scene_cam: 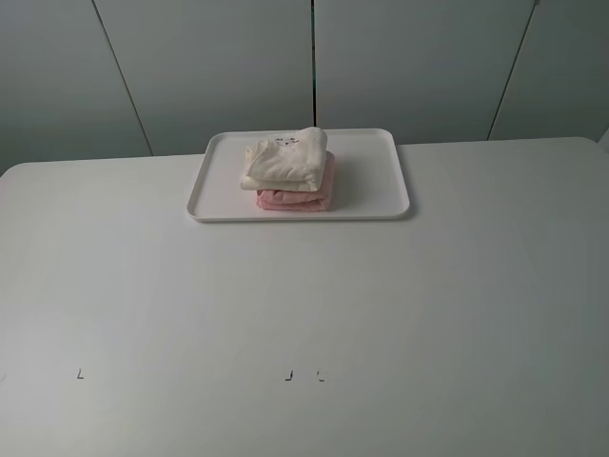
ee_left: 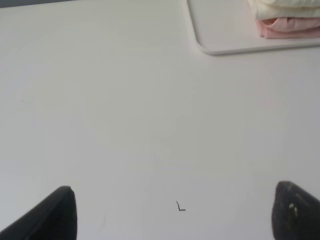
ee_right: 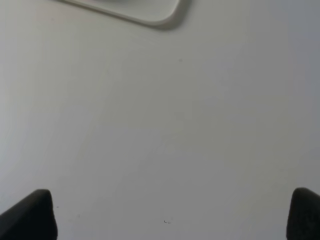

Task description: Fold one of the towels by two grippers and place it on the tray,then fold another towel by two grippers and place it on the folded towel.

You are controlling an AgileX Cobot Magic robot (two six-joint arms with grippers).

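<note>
Lying stacked on the tray (scene_cam: 390, 195), cream towel (scene_cam: 285, 160) over pink towel (scene_cam: 295, 199), well beyond both wide-apart jaws.

**Soft, even light; wrist views blurred close in**

Diffuse overhead light falls flat across the matte white table (scene_cam: 304, 314), with no glare anywhere. In the high view the flat white rectangular plastic tray (scene_cam: 381, 195) casts a thin, faint shadow at its 5 o'clock corner, and the frame darkens slightly toward the corners. That view is sharp. In both wrist views the black gripper fingertips (ee_left: 55, 215) (ee_right: 30, 215) are out of focus, their edges smeared; the table looks faintly pinkish in the left one.
</note>
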